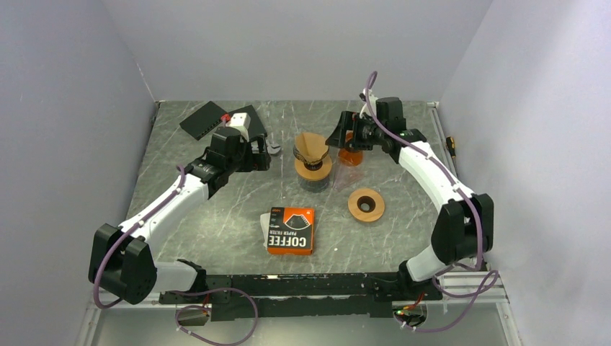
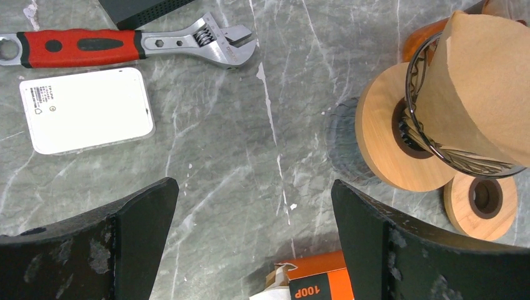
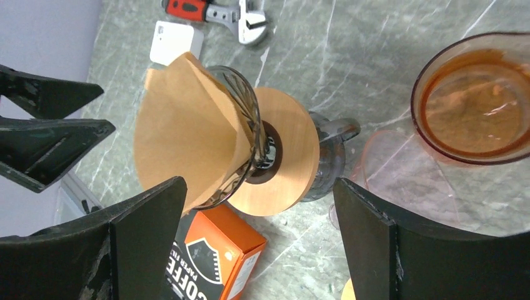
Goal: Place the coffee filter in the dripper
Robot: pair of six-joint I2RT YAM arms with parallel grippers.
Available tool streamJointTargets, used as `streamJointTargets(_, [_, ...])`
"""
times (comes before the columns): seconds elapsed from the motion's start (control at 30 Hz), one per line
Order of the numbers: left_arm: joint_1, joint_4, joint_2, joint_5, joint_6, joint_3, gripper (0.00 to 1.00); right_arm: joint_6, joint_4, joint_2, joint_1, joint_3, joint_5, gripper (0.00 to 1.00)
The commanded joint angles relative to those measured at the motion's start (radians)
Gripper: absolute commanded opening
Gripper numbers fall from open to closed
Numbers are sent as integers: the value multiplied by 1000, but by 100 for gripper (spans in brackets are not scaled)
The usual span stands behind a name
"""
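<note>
Brown filter [image 1: 312, 143] in dripper [image 1: 315, 168], near right end effector [image 1: 344, 135].

A red-handled wrench [image 2: 125, 45] lies just above a flat white box [image 2: 86, 109], upper left of the left wrist view. An orange cup [image 3: 478, 100] stands upper right in the right wrist view; a wooden ring [image 1: 355, 205] lies on the table [image 1: 216, 216]

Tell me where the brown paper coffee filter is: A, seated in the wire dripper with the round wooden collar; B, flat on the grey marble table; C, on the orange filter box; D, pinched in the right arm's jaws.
A: the brown paper coffee filter sits inside the wire dripper, its top rising above the rim.
</note>
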Motion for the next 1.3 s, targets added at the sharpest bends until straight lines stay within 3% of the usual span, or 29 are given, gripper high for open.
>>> streamJointTargets(0.0, [-1,28,0,16,-23,23,99,-7,41,-95,2,9,59,93])
streamJointTargets(0.47, [-1,47,-26,48,-4,12,99,43,60,-274,-48,-220,258,94])
streamJointTargets(0.57, [-1,54,-45,40,4,3,99,74,40,-335,-78,-293,309,99])
streamJointTargets(0.8, [-1,82,-69,30,8,-21,99,188,-30,-450,-185,-470,358,99])
streamJointTargets(1.03, [-1,80,-41,37,7,-14,99,319,-234,-373,-205,-483,520,97])
streamJointTargets(1.27, [-1,63,-30,24,12,-7,99,299,-203,-220,-209,-492,411,89])
